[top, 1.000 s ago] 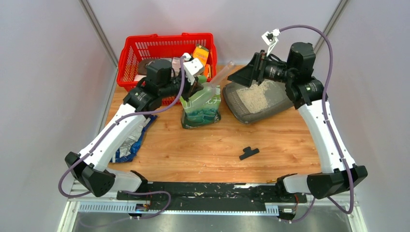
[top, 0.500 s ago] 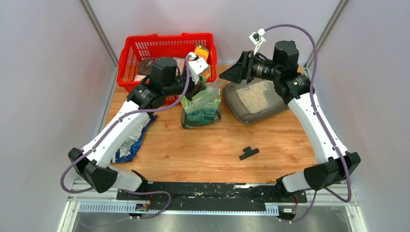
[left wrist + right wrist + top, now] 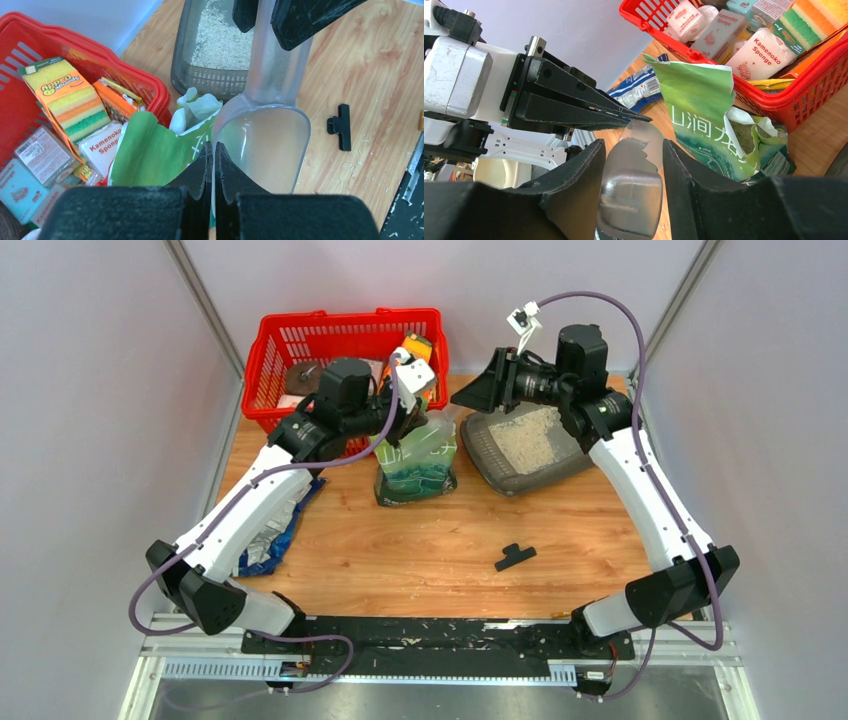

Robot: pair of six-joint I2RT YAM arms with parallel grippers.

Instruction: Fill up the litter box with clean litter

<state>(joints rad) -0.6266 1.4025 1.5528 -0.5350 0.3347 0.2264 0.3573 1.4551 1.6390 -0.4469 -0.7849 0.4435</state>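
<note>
1. Left fingers (image 3: pixel 213 150) are clamped tight, pinching the lip of the clear scoop (image 3: pixel 262 145) at its bowl.
2. Right fingers (image 3: pixel 631 150) stand half-spread and flank the scoop's handle end, one on each side, with a little daylight between.
3. So the scoop hangs between both arms. Its long axis runs from one set of fingers to the other, bowl toward the left arm and handle pointing at the right. The bowl looks empty, and the bench (image 3: pixel 400 550) shows through it.
4. Right below the bowl, a green-and-white pouch (image 3: pixel 415 465) stands upright with its top open.
5. Just beside the pouch, the litter box (image 3: pixel 492 468) sits far right on the bench under the right wrist. Its long axis is skewed, near-left to far-right.
6. Clean litter (image 3: pixel 530 438) lies inside, spread over the middle and left part.
7. Further out, a red basket (image 3: pixel 300 340) sits back left and a black clip (image 3: pixel 515 557) lies alone mid-bench.
</note>
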